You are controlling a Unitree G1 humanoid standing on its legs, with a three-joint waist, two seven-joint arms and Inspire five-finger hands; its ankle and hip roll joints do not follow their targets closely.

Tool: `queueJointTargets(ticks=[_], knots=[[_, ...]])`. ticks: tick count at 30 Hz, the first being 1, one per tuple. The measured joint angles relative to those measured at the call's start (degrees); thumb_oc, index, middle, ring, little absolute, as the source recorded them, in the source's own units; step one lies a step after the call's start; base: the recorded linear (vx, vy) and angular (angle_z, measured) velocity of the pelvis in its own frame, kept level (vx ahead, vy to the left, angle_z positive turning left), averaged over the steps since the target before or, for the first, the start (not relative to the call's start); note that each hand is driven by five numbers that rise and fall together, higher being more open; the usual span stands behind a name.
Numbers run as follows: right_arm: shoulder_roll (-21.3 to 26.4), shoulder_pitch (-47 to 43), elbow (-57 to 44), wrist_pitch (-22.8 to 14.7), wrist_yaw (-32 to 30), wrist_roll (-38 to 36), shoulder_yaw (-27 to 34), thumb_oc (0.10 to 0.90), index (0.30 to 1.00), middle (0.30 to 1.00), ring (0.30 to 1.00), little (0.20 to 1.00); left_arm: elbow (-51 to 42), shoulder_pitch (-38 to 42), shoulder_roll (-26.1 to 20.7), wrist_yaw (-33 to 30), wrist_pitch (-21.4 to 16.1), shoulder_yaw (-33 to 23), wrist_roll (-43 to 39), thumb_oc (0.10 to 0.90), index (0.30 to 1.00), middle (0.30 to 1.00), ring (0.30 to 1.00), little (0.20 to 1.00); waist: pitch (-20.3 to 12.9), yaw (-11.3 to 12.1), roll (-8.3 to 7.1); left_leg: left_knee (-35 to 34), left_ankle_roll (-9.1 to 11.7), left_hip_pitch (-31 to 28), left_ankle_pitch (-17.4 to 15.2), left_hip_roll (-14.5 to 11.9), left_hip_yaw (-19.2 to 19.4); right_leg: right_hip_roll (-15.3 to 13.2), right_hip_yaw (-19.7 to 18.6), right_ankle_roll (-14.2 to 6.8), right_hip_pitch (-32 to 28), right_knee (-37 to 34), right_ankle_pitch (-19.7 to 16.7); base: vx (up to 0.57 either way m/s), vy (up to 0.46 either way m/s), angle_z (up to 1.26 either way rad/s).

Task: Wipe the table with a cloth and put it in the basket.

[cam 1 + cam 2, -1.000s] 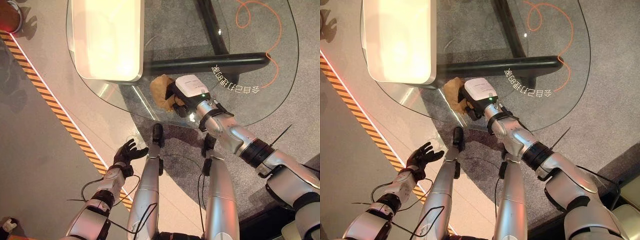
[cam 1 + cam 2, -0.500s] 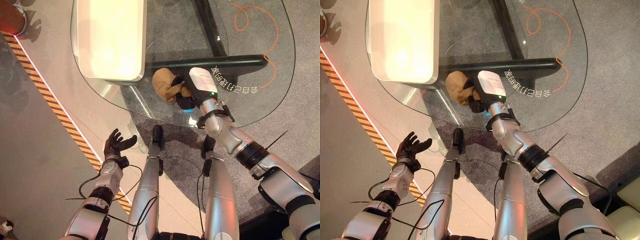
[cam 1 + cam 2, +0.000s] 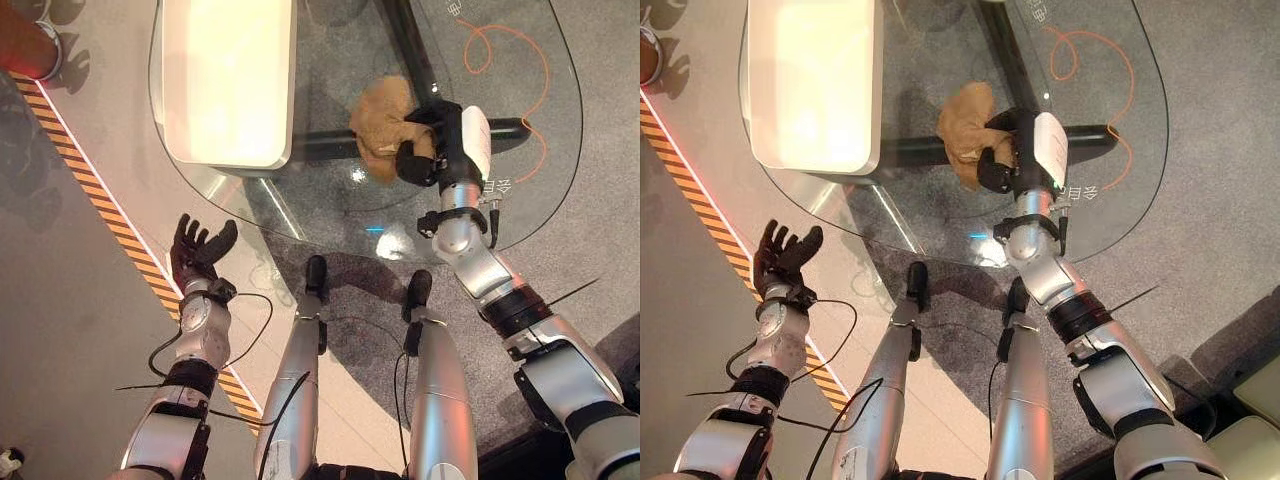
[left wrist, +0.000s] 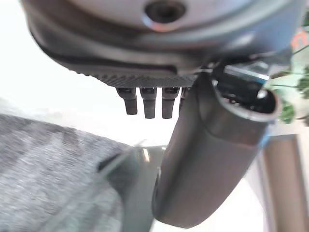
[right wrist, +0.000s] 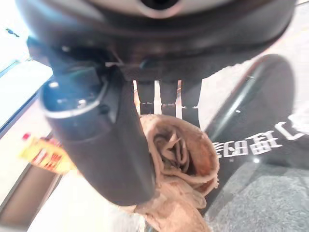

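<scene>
A crumpled tan cloth (image 3: 378, 118) lies on the glass table (image 3: 330, 212), right of the white basket (image 3: 225, 80) and over the black frame bar. My right hand (image 3: 425, 152) is on the cloth's right side, shut on it. In the right wrist view the cloth (image 5: 186, 157) bunches between the thumb (image 5: 106, 140) and the curled fingers. My left hand (image 3: 196, 250) hangs off the table's near left edge, above the floor, open with fingers spread. The left wrist view shows its thumb (image 4: 207, 145) with nothing held.
The black table frame (image 3: 345, 145) runs beneath the glass. An orange printed line curls on the glass at the far right. Yellow-black striped tape (image 3: 95, 195) crosses the floor at the left. A reddish object (image 3: 30, 40) sits at the far left corner.
My right hand has dragged the cloth over the glass, from the near edge by the basket's corner away and to the right. My left hand has moved left and turned upward.
</scene>
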State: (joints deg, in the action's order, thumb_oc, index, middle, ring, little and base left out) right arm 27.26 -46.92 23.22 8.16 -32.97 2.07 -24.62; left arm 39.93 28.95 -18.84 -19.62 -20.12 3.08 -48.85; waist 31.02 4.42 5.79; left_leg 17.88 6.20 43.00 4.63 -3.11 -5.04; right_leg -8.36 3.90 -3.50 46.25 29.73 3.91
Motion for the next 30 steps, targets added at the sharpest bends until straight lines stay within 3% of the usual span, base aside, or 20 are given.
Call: queueJointTargets(ticks=[8, 12, 17, 24, 30], knots=[[-0.2, 4.9, -6.3, -1.1, 0.0, 0.0, 2.0, 0.1, 0.3, 0.3, 0.3, 0.2, -7.1, -0.4, 0.6, -4.6, -5.1, -2.2, -1.0, 0.8, 0.9, 0.9, 0.9, 0.9, 0.2, 0.0, -0.21, -0.1, 0.0, 0.0, 0.2, 0.0, 0.0, 0.0, 0.0, 0.0, 0.0, 0.4, 0.0, 0.0, -0.008, 0.0], [-0.8, 6.3, -8.9, -3.2, 0.0, 0.2, 3.1, 0.1, 0.3, 0.3, 0.3, 0.2, -13.0, -0.7, 1.0, -8.4, -9.2, -2.2, 2.9, 0.8, 0.9, 0.9, 0.9, 0.9, 0.2, 0.0, -0.4, 0.1, 0.0, 0.0, 0.1, 0.0, 0.0, 0.0, 0.0, 0.0, 0.0, 0.7, 0.1, 0.01, -0.038, 0.01], [-2.1, 7.4, -11.6, -5.0, 0.0, 0.2, 4.5, 0.1, 0.3, 0.3, 0.3, 0.2, -21.5, -1.4, 1.5, -11.3, -10.6, -2.2, 7.6, 0.8, 0.9, 0.9, 0.9, 0.9, 0.2, -0.2, -0.51, 0.1, -0.2, 0.0, 0.0, 0.0, -0.1, 0.1, 0.0, -0.1, 0.0, 0.7, 0.2, 0.0, -0.028, 0.0], [-3.1, 9.0, -16.2, -5.3, 0.3, 0.3, 6.3, 0.1, 0.3, 0.3, 0.3, 0.2, -28.7, -2.0, 2.8, -10.0, -10.3, -1.9, 9.2, 0.8, 0.9, 0.9, 0.9, 0.9, 0.3, -0.7, -1.2, -0.5, -0.1, 0.1, 0.1, 0.0, -0.1, 0.1, 0.0, -0.2, 0.0, 0.1, 0.3, 0.0, 0.0, 0.0], [-3.8, 9.6, -17.2, -7.7, 0.9, 0.3, 7.9, 0.1, 0.3, 0.3, 0.3, 0.2, -31.4, -2.3, 2.8, -1.3, -8.8, -1.7, 6.3, 0.8, 0.9, 0.9, 0.9, 0.9, 0.4, -1.1, -1.52, -0.5, -0.1, 0.0, 0.1, -0.1, 0.0, 0.1, 0.0, -0.2, 0.0, 0.0, 0.2, 0.0, 0.0, 0.0]])
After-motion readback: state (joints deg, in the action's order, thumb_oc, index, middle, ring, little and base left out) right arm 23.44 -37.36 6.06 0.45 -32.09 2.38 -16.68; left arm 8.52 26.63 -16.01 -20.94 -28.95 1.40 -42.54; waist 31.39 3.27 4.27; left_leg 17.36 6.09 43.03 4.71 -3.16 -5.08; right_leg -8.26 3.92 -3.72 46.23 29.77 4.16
